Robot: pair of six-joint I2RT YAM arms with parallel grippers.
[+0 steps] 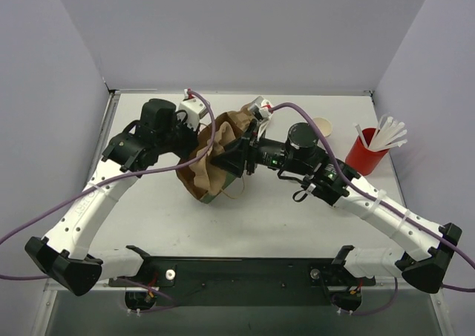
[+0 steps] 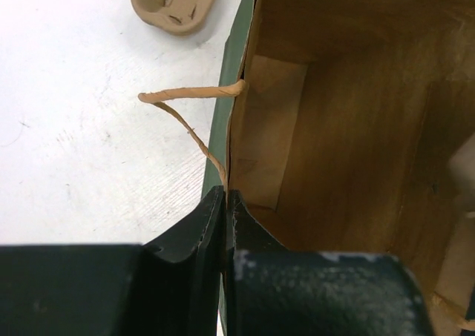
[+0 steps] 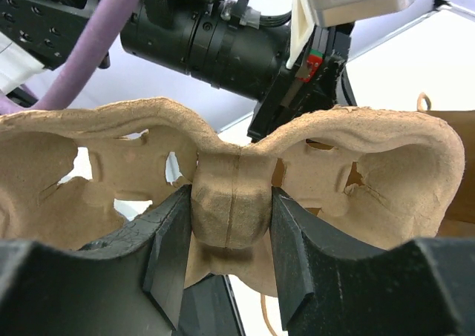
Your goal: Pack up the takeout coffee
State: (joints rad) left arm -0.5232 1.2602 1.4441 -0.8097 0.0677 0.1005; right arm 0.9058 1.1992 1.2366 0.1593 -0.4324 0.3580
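The takeout coffee is in view only in the top view. A brown paper bag (image 1: 202, 176) with a green outer side lies open in the middle of the table. My left gripper (image 2: 225, 196) is shut on the bag's (image 2: 356, 113) rim, pinching the paper wall beside a twisted paper handle (image 2: 185, 95). What shows of the bag's inside is bare. My right gripper (image 3: 230, 202) is shut on the middle ridge of a tan pulp cup carrier (image 3: 371, 154), which it holds at the bag's mouth, facing the left arm. In the top view the right gripper (image 1: 226, 158) sits over the bag.
A white cup with a tan inside (image 1: 322, 127) stands at the back right. A red cup of white straws (image 1: 365, 152) is further right. Another pulp carrier (image 2: 174, 2) lies on the white table beyond the bag. Grey walls close in three sides.
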